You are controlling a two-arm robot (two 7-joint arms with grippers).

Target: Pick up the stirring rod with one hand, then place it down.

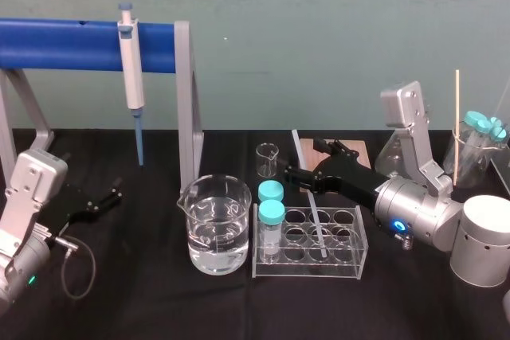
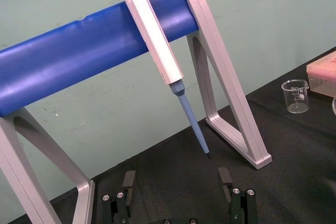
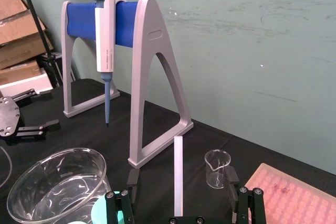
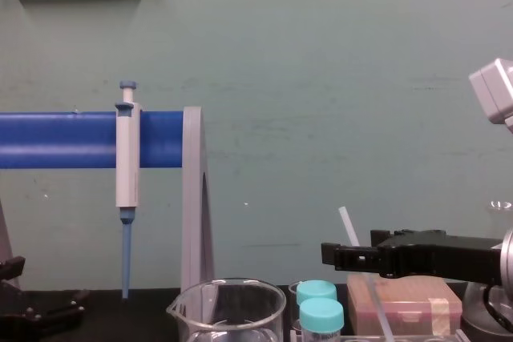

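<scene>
Translucent white stirring rod [image 1: 316,227] standing tilted in a well of the clear test-tube rack [image 1: 311,270], top leaning toward the robot's left. Right gripper [image 3: 181,176] straddling it above the rack, with fingers [image 3: 231,181] spread wide and no contact on either side. Not yet gripped. Left gripper [image 2: 177,178] parked low at the left of the table [image 1: 143,300], likewise spread, holding nothing.

Risks, as judged:
- Could shove the rod sideways on an uneven close, after first contact on one side only, and lever the light rack.
- Could drag or tip the rack on a lift out of line with the rod's tilt.
- Might slip in the grip, being thin and smooth.
- Close neighbours to knock: teal-capped vials [image 1: 272,212] at the rack's left end, water-filled beaker [image 1: 213,224] just beside.
</scene>
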